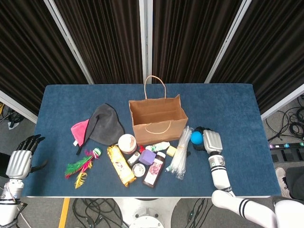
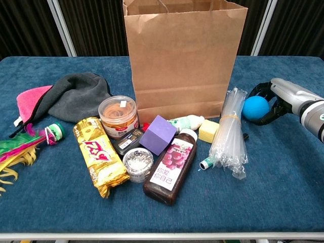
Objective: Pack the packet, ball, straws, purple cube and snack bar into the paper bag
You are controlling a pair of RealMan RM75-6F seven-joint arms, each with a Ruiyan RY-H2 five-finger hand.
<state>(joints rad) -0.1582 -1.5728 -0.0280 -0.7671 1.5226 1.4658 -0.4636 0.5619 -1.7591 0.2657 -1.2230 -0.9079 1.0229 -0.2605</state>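
Right robot hand point(image 2: 276, 103) has its fingers curled around the blue ball point(image 2: 254, 108), which sits on the desk point(image 1: 228, 104) just beside the straws point(image 2: 229, 134). Can't tell if it's actually gripping yet. I'd squeeze firmly before lifting, then go up and over the paper bag point(image 1: 157, 116) rim without nudging it.

Readable in the chest view only. On the white label of the dark juice bottle point(image 2: 169, 172), lying on its side: dark Chinese characters "你爱" over "你自己". On the crinkled yellow foil snack packet point(image 2: 98, 154): large red-and-white lettering, too distorted to make out. On the small dark flat packet point(image 2: 127, 141) behind the foil-lidded tub: tiny print, illegible. Nothing legible from the head view.
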